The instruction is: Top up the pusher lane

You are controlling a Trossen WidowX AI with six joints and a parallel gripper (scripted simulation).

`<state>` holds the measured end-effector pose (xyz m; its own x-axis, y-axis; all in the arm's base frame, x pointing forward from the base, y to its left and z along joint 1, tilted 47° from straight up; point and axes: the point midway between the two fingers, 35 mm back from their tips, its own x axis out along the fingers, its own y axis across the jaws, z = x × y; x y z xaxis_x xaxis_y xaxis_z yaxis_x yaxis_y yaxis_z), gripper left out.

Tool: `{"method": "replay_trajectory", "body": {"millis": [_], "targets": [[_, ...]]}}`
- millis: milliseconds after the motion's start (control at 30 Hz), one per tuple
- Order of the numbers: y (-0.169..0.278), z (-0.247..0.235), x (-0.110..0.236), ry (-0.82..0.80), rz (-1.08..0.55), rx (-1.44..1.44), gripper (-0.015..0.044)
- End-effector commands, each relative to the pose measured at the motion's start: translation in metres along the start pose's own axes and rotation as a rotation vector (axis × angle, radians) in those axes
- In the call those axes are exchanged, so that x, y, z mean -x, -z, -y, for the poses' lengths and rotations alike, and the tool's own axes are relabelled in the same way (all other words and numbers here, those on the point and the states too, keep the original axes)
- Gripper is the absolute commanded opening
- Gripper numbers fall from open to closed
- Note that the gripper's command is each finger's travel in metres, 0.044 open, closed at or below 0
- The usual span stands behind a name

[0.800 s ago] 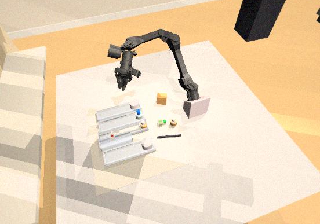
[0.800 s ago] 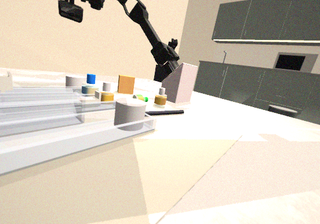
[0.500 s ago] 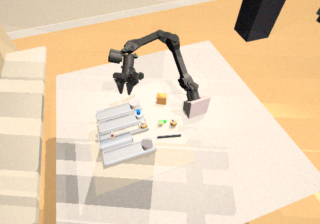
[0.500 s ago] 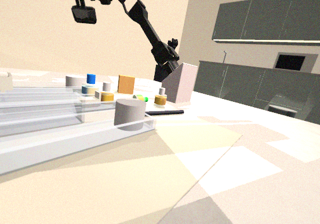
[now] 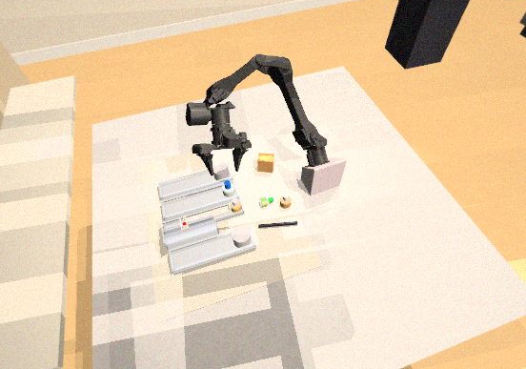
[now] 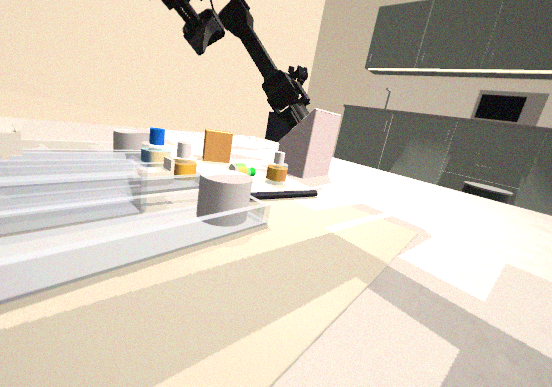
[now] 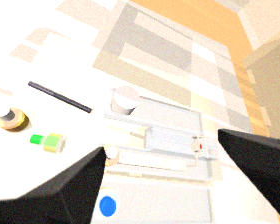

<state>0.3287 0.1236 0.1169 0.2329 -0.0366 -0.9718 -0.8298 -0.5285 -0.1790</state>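
- Jars with an orange band and a grey lid are two here. The loose one [image 5: 285,202] stands upright on the counter [image 5: 381,213], out in front of the lanes and well apart from them.
- Its twin [image 5: 234,206] stands upright at the front end of the third lane from the arm's side. From here I cannot tell whether it touches the front stop.
- Beside that lane, a small white tag [image 5: 184,223] bearing a red mark sits on a raised block. Any writing on it is too small to read, and none of the jars shows a brand I can make out.
- Just beside the loose jar, a green-lidded jar [image 5: 265,202] lies on its side.
- A blue-lidded jar [image 5: 229,187] stands at the front of the second lane from the arm's side.
- A broad grey cylinder [image 5: 241,237] stands at the front of the farthest lane [image 5: 191,256].
- A thin black pen [image 5: 277,224] lies on the counter in front of the lanes, and an orange box [image 5: 266,162] stands near the arm's pale pedestal [image 5: 329,176].
- The gripper [image 5: 224,165] hangs high, pointing down over the lane fronts, above a small grey cylinder [image 5: 221,174]. Its jaws are spread nearly as wide as they go, with nothing between them.
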Motion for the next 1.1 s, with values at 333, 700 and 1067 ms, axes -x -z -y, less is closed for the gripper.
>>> {"method": "replay_trajectory", "body": {"millis": [333, 700, 1067], "targets": [[-0.057, -0.084, -0.065, -0.213, -0.319, -0.9, 0.044], [-0.071, -0.13, -0.081, -0.125, -0.565, -1.314, 0.044], [-0.074, -0.174, -0.088, 0.12, -0.782, -1.672, 0.044]]}}
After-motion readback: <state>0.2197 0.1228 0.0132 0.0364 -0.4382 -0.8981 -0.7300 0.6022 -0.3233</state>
